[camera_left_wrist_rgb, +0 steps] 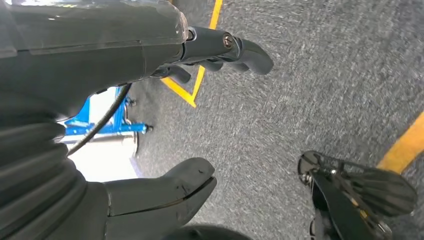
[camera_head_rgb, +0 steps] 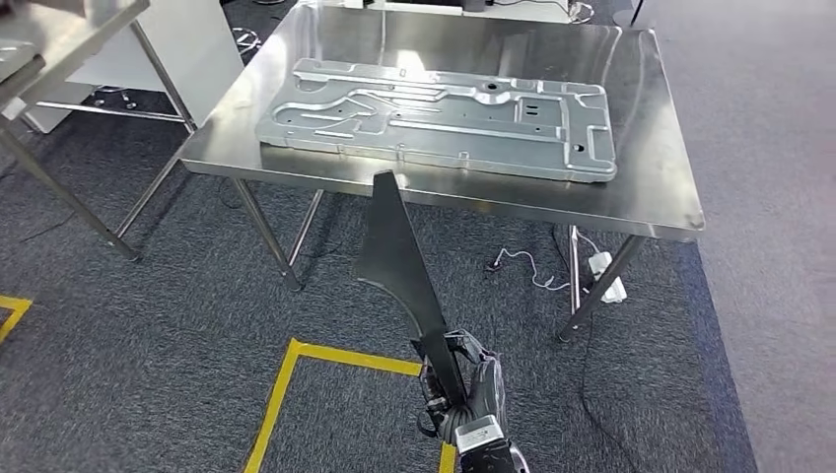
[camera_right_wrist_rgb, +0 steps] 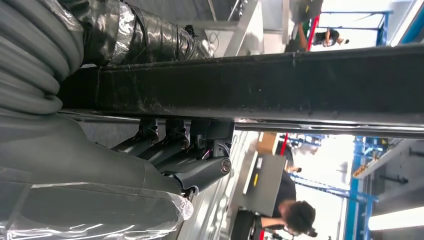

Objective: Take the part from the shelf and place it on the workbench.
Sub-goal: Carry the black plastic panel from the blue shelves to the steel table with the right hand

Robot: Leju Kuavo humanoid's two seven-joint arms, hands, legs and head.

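In the head view my right hand [camera_head_rgb: 465, 392] grips the lower end of a long, flat black part [camera_head_rgb: 396, 256] that rises upright and leans toward the steel workbench [camera_head_rgb: 641, 187]; its top end reaches the bench's front edge. Close behind that hand, the right wrist view has the black part [camera_right_wrist_rgb: 280, 82] as a dark bar with the fingers [camera_right_wrist_rgb: 170, 145] wrapped around it. My left hand [camera_left_wrist_rgb: 165, 125] hangs over the carpet, thumb and fingers apart, holding nothing.
A large grey metal panel [camera_head_rgb: 444, 116] lies across the workbench. Another steel table [camera_head_rgb: 59, 49] stands at the left. Yellow tape lines [camera_head_rgb: 286, 384] mark the grey carpet; a white power strip and cable [camera_head_rgb: 603, 276] lie under the bench. People stand in the background [camera_right_wrist_rgb: 295, 217].
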